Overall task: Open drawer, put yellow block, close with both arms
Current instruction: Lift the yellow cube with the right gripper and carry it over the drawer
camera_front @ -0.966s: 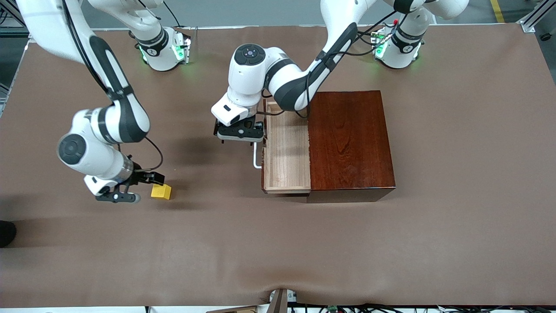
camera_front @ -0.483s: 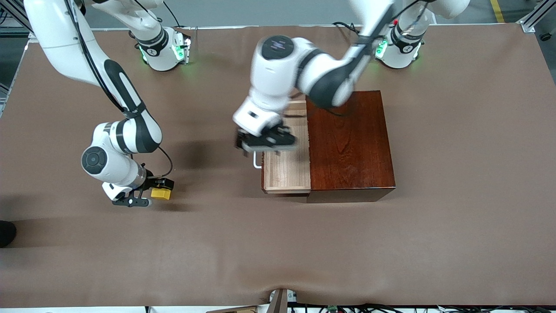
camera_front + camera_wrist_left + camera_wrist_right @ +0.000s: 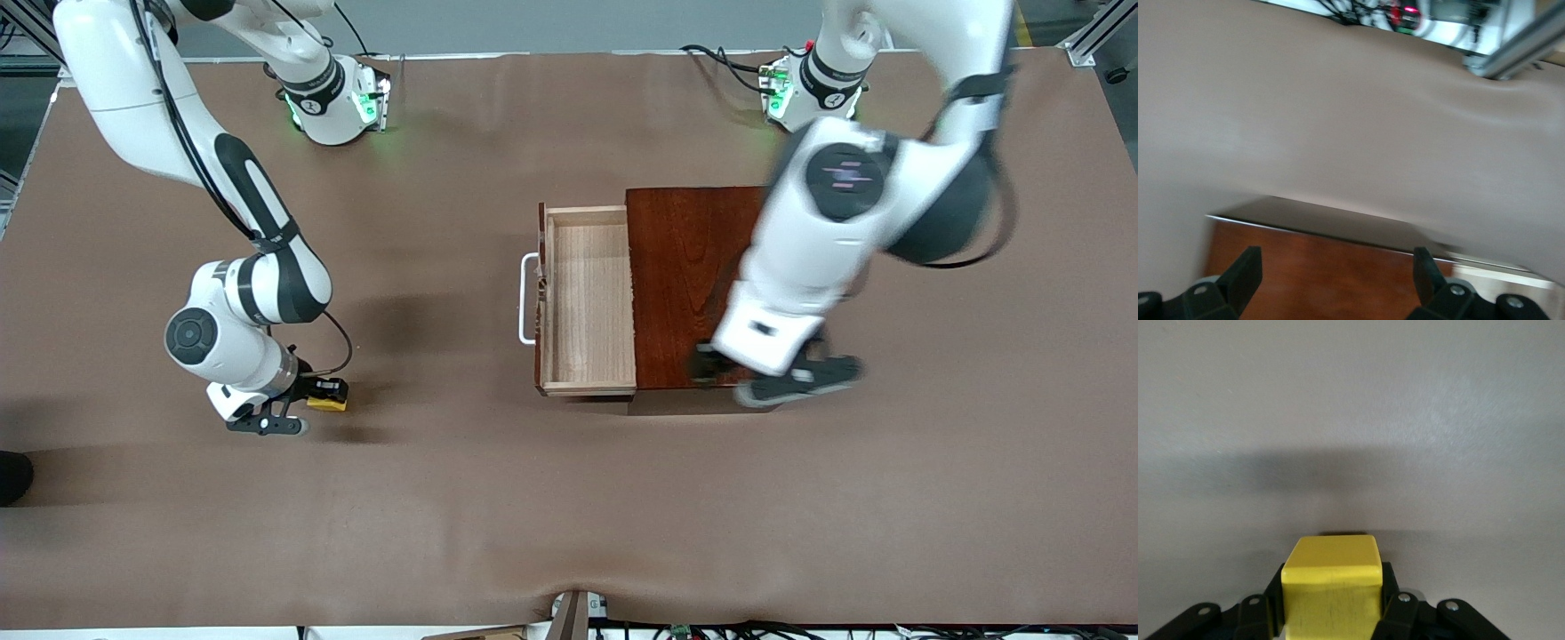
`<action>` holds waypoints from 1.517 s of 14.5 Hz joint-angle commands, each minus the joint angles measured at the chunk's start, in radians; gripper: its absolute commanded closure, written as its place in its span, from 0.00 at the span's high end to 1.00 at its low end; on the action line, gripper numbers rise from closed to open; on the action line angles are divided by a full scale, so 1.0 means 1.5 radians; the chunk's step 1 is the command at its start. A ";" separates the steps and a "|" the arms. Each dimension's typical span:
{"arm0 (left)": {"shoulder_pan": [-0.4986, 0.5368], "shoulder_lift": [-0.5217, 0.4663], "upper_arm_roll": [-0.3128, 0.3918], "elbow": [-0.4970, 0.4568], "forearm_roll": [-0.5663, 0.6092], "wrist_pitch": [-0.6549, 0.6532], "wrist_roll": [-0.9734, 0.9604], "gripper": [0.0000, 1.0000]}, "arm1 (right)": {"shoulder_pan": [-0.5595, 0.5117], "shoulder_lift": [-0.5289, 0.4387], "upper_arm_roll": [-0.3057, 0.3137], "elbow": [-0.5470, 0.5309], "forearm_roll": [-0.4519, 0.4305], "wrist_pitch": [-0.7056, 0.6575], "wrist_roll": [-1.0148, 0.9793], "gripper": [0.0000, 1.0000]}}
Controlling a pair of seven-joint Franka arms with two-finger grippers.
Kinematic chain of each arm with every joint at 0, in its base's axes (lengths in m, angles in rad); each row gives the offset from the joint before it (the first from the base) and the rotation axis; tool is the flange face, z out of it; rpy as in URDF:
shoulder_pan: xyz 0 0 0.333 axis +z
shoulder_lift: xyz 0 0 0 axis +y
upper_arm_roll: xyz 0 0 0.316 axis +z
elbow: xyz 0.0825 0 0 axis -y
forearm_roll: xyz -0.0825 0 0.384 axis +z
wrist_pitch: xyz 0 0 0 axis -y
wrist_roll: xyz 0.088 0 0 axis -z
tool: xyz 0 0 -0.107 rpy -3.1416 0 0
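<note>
Yellow block (image 3: 328,403) gripped by right gripper (image 3: 311,402) at table level, toward the right arm's end of the brown table (image 3: 533,498).
Its 2 fingers (image 3: 1399,607) press the block's sides. Drawer (image 3: 587,298) stands pulled out of the dark box (image 3: 689,267), tray bare, white handle (image 3: 526,298) facing the block, well apart. Left gripper (image 3: 782,378) hangs over the box's camera-side edge, fingers (image 3: 1245,273) spread wide, holding nothing.

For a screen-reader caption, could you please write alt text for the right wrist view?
The right hand grips a small plain yellow cube between its black fingers, the cube filling the lower centre of the picture. Around it lies the plain brown table covering, crossed by a broad soft shadow.
</note>
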 commanded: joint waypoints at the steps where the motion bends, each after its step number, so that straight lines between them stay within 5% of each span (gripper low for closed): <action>1: 0.065 -0.107 -0.010 -0.125 -0.009 0.000 0.096 1.00 | 0.003 -0.104 0.004 0.006 -0.004 -0.116 0.001 0.00; 6: 0.165 -0.220 -0.009 -0.195 -0.027 -0.089 0.291 1.00 | 0.054 -0.181 0.009 0.222 -0.010 -0.481 0.012 0.00; 9: 0.210 -0.264 -0.009 -0.194 -0.030 -0.176 0.389 1.00 | 0.129 -0.176 0.011 0.309 0.004 -0.568 0.105 0.00; 12: 0.218 -0.294 -0.004 -0.182 -0.029 -0.258 0.448 1.00 | 0.252 -0.158 0.009 0.335 0.024 -0.559 0.274 0.00; 16: 0.228 -0.324 -0.003 -0.162 -0.029 -0.302 0.438 1.00 | 0.386 -0.043 0.009 0.453 0.026 -0.484 0.469 0.00; 22: 0.262 -0.321 -0.027 -0.143 -0.046 -0.314 0.438 1.00 | 0.420 0.094 0.006 0.472 0.022 -0.287 0.506 0.00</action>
